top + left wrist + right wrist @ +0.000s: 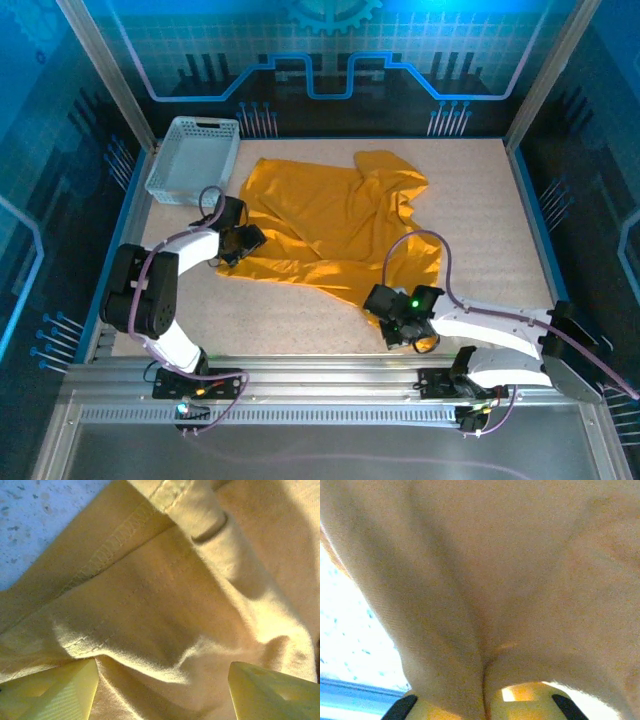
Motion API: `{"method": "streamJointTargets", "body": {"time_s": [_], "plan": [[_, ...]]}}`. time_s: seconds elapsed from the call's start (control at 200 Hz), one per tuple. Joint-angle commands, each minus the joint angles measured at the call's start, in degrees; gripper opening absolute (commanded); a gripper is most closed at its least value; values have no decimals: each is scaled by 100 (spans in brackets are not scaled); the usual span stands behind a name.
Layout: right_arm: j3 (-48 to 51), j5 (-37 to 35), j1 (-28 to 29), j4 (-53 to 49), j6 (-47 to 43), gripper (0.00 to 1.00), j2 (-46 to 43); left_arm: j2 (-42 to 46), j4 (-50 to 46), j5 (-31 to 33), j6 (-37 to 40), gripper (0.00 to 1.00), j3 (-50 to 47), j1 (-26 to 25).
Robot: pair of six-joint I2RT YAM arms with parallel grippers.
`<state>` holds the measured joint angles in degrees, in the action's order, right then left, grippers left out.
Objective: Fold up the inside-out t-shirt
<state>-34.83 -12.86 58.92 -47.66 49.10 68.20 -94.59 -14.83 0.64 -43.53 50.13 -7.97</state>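
Speckled counter [470, 200]: my right gripper [397, 318] pinches the t-shirt [320, 225] at its near edge; my left gripper [243, 240], open, rests at its left side.

A: What colour's the t-shirt [330, 225]?
B: Mustard yellow, plain where it shows.
A: And the basket [193, 160]?
B: Light grey lattice. The table [480, 220] is beige, finely speckled.
A: Back wall [320, 50]?
B: Blue, with a circuit pattern.

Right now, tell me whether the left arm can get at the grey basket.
Probably yes: the basket sits just beyond the left arm, bare table between them, and its jaws stand open over the t-shirt.
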Motion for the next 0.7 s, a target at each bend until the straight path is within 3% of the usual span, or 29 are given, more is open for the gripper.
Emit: {"method": "streamJointTargets", "body": {"time_s": [0.0,0.15,0.24,0.31,0.385,0.585,0.695], "plan": [[81,71,347,-164,33,21,2,-45,-262,117,88,71,207,60],[-296,39,490,-327,-236,37,-273,44,-409,170,214,71,303,63],[-689,-229,311,-729,-313,39,-572,338,-666,289,356,71,401,16],[-868,-309,-106,-1036,-324,39,-749,812,-1116,811,589,73,569,-257],[-807,-109,-805,-1093,-349,39,-907,1392,-1546,1488,898,74,726,-876],[-119,1385,-3054,94,-712,37,-1019,2463,-1166,1779,1715,70,56,-3225],[-141,1580,-3485,558,-937,37,-536,2268,-1020,1865,1716,69,-153,-4427]]}}
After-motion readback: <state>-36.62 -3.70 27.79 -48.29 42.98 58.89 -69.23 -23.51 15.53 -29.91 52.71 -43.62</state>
